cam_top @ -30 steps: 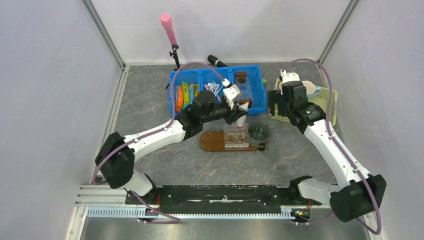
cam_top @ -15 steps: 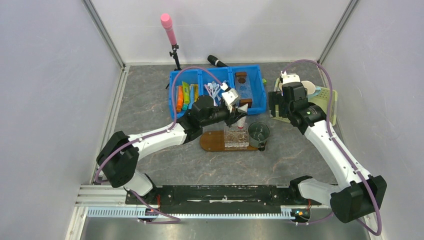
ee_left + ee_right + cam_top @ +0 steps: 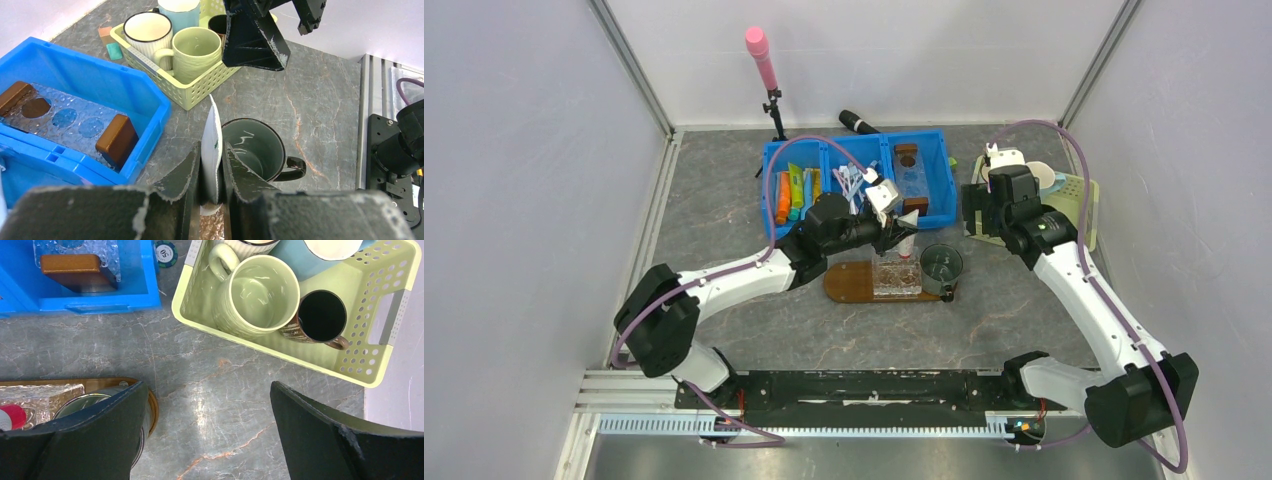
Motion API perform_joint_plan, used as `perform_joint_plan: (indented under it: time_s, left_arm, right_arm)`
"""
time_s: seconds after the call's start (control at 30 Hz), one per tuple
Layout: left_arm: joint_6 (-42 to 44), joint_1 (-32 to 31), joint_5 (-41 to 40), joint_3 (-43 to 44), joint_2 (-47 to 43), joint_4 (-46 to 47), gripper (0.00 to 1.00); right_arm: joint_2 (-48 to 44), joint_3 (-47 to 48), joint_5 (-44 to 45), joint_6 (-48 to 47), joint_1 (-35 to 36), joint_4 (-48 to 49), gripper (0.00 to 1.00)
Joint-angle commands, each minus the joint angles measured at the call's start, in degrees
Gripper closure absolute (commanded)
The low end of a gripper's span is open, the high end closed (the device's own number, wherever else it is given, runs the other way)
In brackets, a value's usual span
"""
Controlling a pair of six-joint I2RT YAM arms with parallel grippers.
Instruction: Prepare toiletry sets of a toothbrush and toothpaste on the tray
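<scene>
The dark brown oval tray [image 3: 849, 283] lies in front of the blue bin [image 3: 934, 145]. A clear glass holder [image 3: 896, 277] and a dark mug [image 3: 941, 265] stand on it. My left gripper [image 3: 903, 222] is shut on the white toothpaste tube [image 3: 907, 241] and holds it upright above the glass holder. In the left wrist view the tube [image 3: 212, 122] sticks up between my fingers [image 3: 192, 162], next to the mug [image 3: 255, 147]. The toothbrushes [image 3: 852, 180] and a green tube [image 3: 796, 187] lie in the bin. My right gripper [image 3: 982, 205] is open and empty, right of the tray.
A pale green basket [image 3: 1086, 200] of mugs stands at the right; it also shows in the right wrist view [image 3: 380, 340]. Orange and yellow tubes [image 3: 782, 200] lie in the bin's left compartment. A pink microphone [image 3: 761, 55] on a stand is behind the bin.
My left gripper has stayed almost in place with the white tube in it. The right arm has barely moved.
</scene>
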Motion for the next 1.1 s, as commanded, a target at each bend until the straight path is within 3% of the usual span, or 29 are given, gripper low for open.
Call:
perform_joint_plan:
  time_s: [0.0,1.07]
  left_arm:
    - [-0.6,-0.3,1.7,-0.3,-2.5,2.2,0.82]
    - [-0.4,-0.9,3.8,-0.4,-3.7,2.2,0.82]
  right_arm:
    - [-1.1,-0.4,0.4,0.3,-0.2,0.4,0.01]
    - [-1.3,-1.3,-1.3,1.9,-0.2,0.1,0.01]
